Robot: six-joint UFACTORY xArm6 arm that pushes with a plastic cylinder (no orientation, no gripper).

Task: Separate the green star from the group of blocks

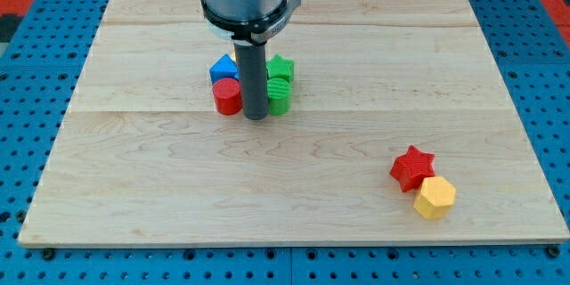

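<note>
The tabletop (294, 214) is pale wood planks with visible grain, set on a blue pegboard (36, 62). The arm has no jaws, only a smooth dark rod; my tip (256, 119) holds nothing and sits between the ribbed red cylinder (226, 97) and a ribbed green block (280, 96). The green star (281, 68) lies just behind, right of the blue block (223, 69). Near right, a red star (411, 166) touches a yellow hexagon (435, 198).

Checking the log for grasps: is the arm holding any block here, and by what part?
Nothing is held. My tip only stands on the board between the red cylinder and the green blocks; whether it touches them cannot be told.
</note>
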